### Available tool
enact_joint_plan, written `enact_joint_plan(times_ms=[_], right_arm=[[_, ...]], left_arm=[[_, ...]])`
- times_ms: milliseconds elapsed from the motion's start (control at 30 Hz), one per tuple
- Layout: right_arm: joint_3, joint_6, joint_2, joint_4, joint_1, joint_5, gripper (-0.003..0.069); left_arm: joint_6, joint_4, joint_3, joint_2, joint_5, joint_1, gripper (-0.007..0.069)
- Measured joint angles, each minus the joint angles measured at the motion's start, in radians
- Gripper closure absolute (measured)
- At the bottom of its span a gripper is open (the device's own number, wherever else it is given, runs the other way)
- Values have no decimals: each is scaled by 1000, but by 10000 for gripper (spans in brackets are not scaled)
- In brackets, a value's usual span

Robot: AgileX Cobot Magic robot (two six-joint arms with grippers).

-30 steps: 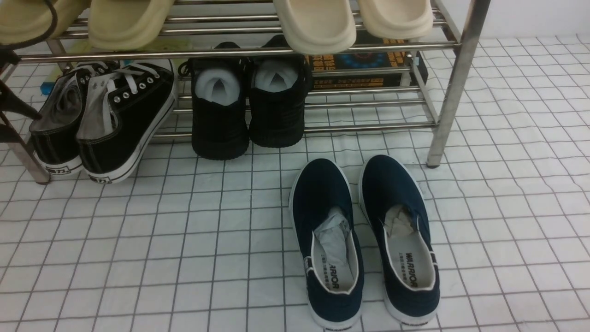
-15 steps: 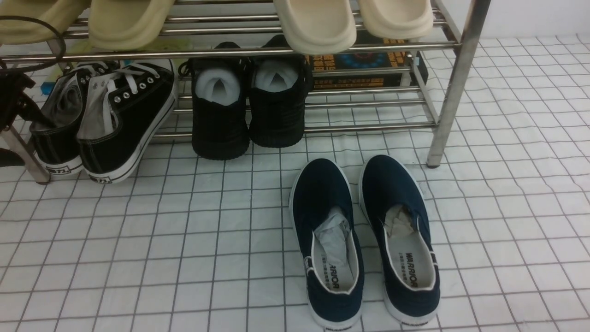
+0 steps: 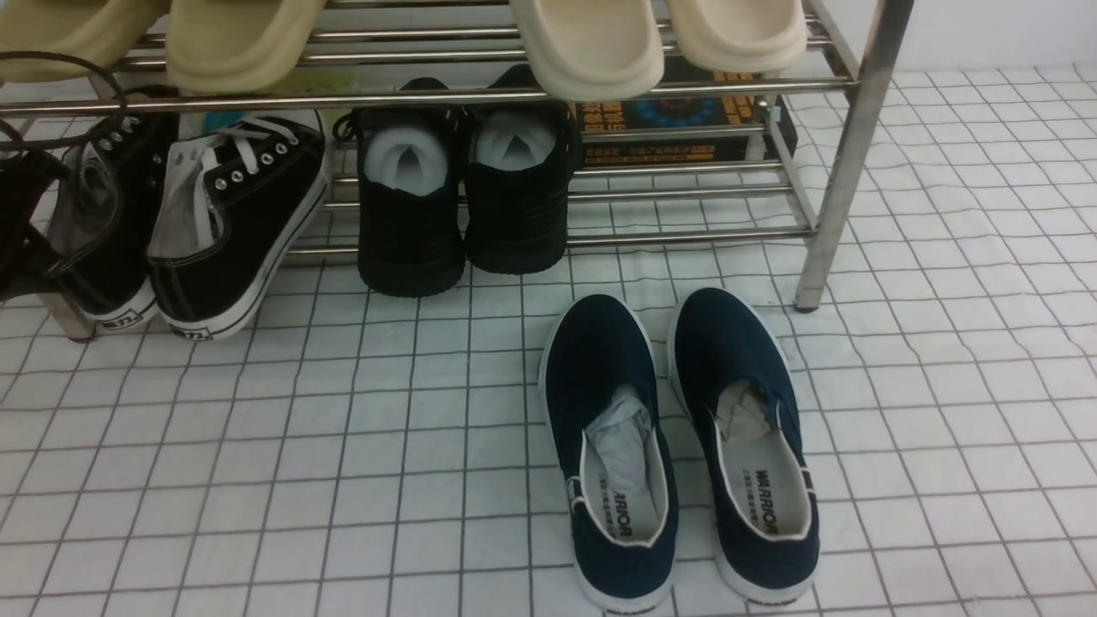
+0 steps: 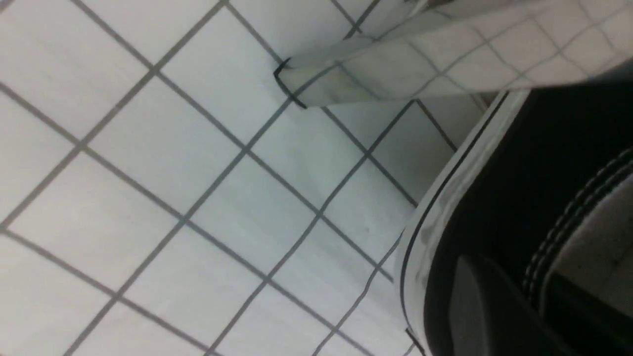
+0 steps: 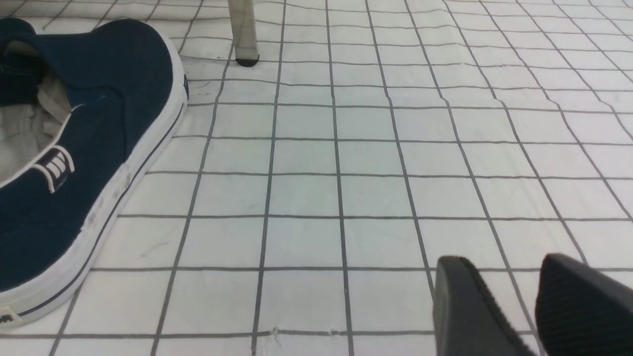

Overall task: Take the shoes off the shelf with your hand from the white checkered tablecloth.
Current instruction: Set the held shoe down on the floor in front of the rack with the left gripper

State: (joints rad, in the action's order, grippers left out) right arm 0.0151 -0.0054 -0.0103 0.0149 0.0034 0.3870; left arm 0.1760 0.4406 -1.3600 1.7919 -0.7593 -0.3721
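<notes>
White checkered tablecloth [image 3: 257,480] spreads beneath everything in front of you, lightly rippled, with the steel shoe rack [image 3: 844,180] standing on it. Your target pair, the black canvas sneakers [image 3: 201,244], sits at the robot's left on the lower tier, heels projecting toward you, beside the all-black knit shoes [image 3: 411,231]. You're at the grasping stage, I'd judge: neither sneaker is off the rack, so lifting both out and setting them down on the cloth remains. Your left fingers [image 4: 524,291] are pinched on the heel collar of the leftmost sneaker; your right fingers [image 5: 507,277] stand part open with nothing between them, near the navy slip-ons [image 3: 600,360] on the cloth. As for looks, you have black canvas, pale grey lining, white soles [image 3: 296,221] with a dark line, white laces [image 3: 244,152], silver eyelets [image 3: 236,176] and fine pale stitching [image 4: 549,242] round the collar.
</notes>
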Motion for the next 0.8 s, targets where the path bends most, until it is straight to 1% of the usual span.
enact_joint_plan(times_ms=[67, 167, 200, 233, 267, 333, 367, 433, 533, 633, 667, 800], right_arm=[[0, 0, 0, 0, 0, 0, 420], [0, 0, 0, 0, 0, 0, 420], [0, 0, 0, 0, 0, 0, 420], [0, 0, 0, 0, 0, 0, 420], [0, 0, 0, 0, 0, 0, 420], [0, 0, 0, 0, 0, 0, 420], [0, 0, 0, 0, 0, 0, 420], [0, 0, 0, 0, 0, 0, 420], [0, 0, 0, 0, 0, 0, 420], [0, 0, 0, 0, 0, 0, 420], [0, 0, 0, 0, 0, 0, 420], [0, 0, 0, 0, 0, 0, 420]], left_arm=[[19, -37, 0, -22, -38, 0, 601], [111, -173, 0, -90, -153, 0, 603], [118, -184, 0, -95, -161, 0, 603], [172, -268, 1, -142, -228, 0, 603], [200, -316, 1, -169, -264, 0, 603], [235, -404, 5, -215, -336, 0, 603], [239, -412, 8, -220, -348, 0, 603], [253, -481, 39, -282, -405, 0, 603], [285, -524, 121, -348, -441, 0, 603], [333, -532, 235, -390, -443, 0, 603], [335, -532, 243, -390, -443, 0, 603], [355, -539, 387, -397, -380, 0, 591]])
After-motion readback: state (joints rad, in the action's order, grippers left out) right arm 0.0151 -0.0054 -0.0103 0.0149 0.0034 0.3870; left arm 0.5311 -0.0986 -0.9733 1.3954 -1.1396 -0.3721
